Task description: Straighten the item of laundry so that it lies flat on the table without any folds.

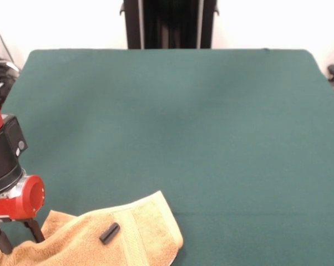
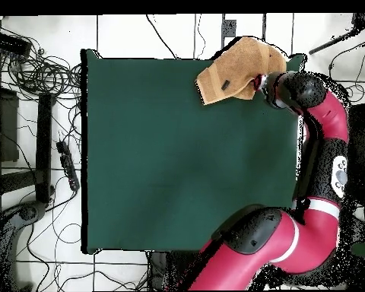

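The golden-orange towel (image 1: 109, 235) (image 2: 235, 68) lies rumpled at the table's (image 1: 183, 122) near left corner in the front view, one ribbed-band end turned up and its lower part cut off by the picture's edge. From overhead it reaches past the table's (image 2: 185, 167) top edge. My gripper (image 1: 18, 238) (image 2: 258, 79) stands at the towel's left end, its two dark fingers (image 1: 35, 230) spread apart and down at the cloth's edge. Nothing shows held between them.
A small black cylinder (image 1: 109, 233) (image 2: 226, 84) lies on the towel beside the ribbed band. The red and black arm (image 2: 322, 152) runs along the table's right side in the overhead view. Cables and gear (image 2: 33, 114) lie on the floor left of the table.
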